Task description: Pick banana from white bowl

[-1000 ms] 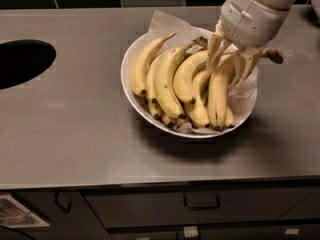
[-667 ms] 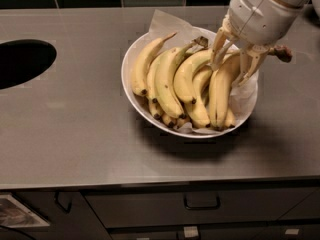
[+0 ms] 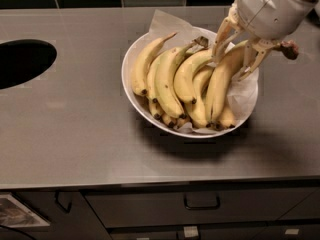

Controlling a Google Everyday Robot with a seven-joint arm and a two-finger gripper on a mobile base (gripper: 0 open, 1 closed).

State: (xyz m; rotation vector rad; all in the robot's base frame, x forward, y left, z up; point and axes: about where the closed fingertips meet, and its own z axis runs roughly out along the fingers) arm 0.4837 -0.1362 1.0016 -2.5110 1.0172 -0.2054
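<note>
Yellow banana [image 3: 218,90] | jaws apparently clamp stem end | other bananas [image 3: 167,79] crowd white bowl [image 3: 126,87]

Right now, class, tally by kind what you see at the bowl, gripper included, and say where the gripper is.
Bananas: at least 7 showing, more hidden beneath
White bowl: 1
Paper liner: 1
Gripper: 1, over the bowl's right rear, closed on the long banana
Total: at least 10

No legible text; pincer [image 3: 231,64] around banana [image 3: 219,89] in white bowl [image 3: 128,90].
</note>
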